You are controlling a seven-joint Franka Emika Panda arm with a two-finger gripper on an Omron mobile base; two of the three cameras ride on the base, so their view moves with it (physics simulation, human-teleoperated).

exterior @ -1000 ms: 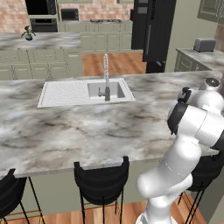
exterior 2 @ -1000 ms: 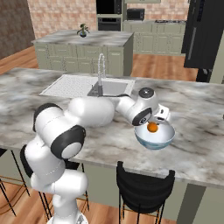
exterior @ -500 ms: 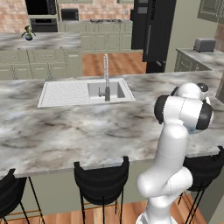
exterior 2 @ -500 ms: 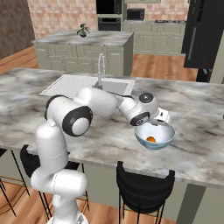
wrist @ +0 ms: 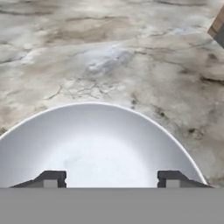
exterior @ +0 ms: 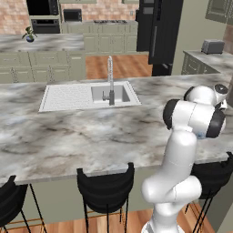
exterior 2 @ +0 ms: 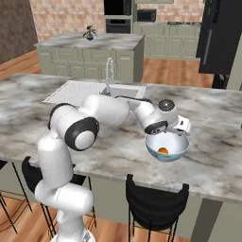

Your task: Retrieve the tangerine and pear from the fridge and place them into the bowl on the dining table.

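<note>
With the tangerine [exterior 2: 163, 151] lying in the bowl [exterior 2: 182, 150], lift the open, empty gripper [wrist: 109, 177] straight up off the counter [exterior 2: 222, 160].

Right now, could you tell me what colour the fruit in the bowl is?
Bright orange: the tangerine in the bowl, clearest in the right base view.

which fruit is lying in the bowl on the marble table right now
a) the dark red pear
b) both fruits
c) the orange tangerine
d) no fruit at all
c: the right base view shows a single orange ball, the tangerine, lying inside the white bowl on the dining table, with no dark red fruit beside it and the gripper just above the bowl's rim.
</note>
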